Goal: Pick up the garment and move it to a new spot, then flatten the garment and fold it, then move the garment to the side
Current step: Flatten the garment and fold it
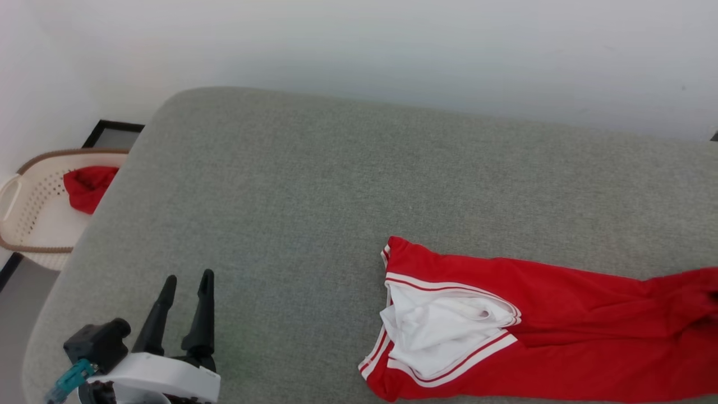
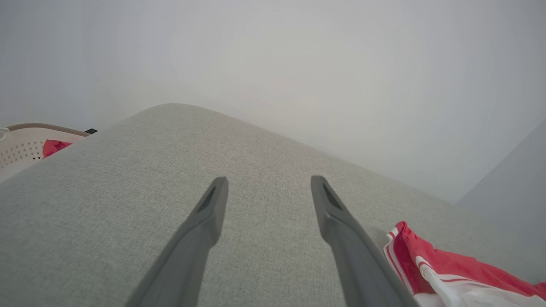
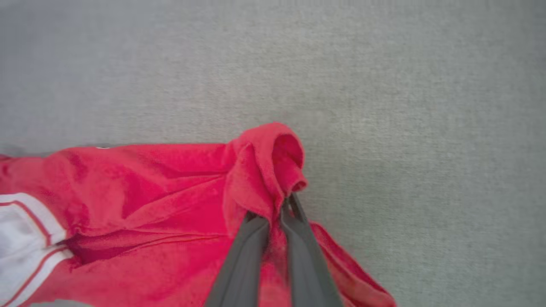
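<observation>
Red garment (image 1: 561,303) at rt, grey cushion (image 1: 280,196) open toward left edge.

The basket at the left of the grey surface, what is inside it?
A crumpled red cloth lies inside the basket, against the side nearest the grey surface. The surface's edge covers part of both; what lies there cannot be seen.

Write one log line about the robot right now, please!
right gripper: shut on garment | left gripper: open, empty, over grey cushion | garment: stretched out on cushion, right end lifted
</observation>
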